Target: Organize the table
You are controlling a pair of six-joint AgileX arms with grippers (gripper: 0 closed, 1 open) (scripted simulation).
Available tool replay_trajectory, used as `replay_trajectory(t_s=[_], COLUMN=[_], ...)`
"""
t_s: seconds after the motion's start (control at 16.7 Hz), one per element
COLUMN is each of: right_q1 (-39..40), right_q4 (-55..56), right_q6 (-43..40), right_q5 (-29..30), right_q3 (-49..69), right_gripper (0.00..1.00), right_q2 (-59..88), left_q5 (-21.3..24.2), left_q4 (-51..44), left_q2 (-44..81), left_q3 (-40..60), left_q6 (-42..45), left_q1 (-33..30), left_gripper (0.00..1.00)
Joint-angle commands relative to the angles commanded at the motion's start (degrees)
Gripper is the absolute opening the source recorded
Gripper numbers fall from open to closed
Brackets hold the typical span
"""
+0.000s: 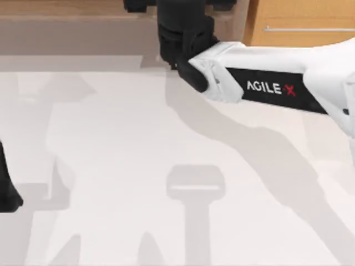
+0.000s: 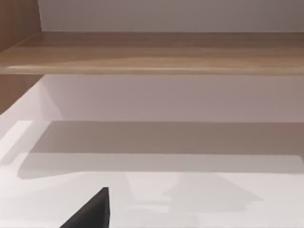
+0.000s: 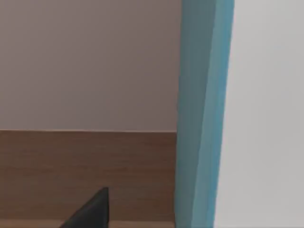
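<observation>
The big off-white table (image 1: 111,166) fills most of the top view, with the wooden shelf (image 1: 66,8) along its far edge and the orange-wood drawer unit (image 1: 299,22) with a silver bar handle (image 1: 308,29) at the far right. My right arm (image 1: 266,83) reaches from the right to the shelf, its gripper (image 1: 177,39) up there, and a tall blue and white thing (image 3: 204,114) stands close to it. My left arm (image 1: 6,188) waits at the table's left edge.

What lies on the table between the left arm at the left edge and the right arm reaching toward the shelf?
In the top view, bare table, crossed only by shadows, separates the left arm from the right arm at the shelf.
</observation>
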Motion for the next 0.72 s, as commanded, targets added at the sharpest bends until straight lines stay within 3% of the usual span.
replay_trajectory(t_s=[0.36,0.72], right_q1=[-0.37,-0.37], right_q4=[-0.77,-0.77], right_q6=[-0.01,-0.01], right_q5=[-0.36,-0.36], right_q3=[1.81,1.81], right_gripper=[1.00,0.55], right_q2=[1.03,1.03], left_q5=[0.00,0.00], left_q4=[0.00,0.00], left_q2=[0.00,0.00], left_q3=[0.00,0.00], left_q6=[0.00,0.00], left_q1=[0.00,0.00], left_gripper=[1.00,1.00])
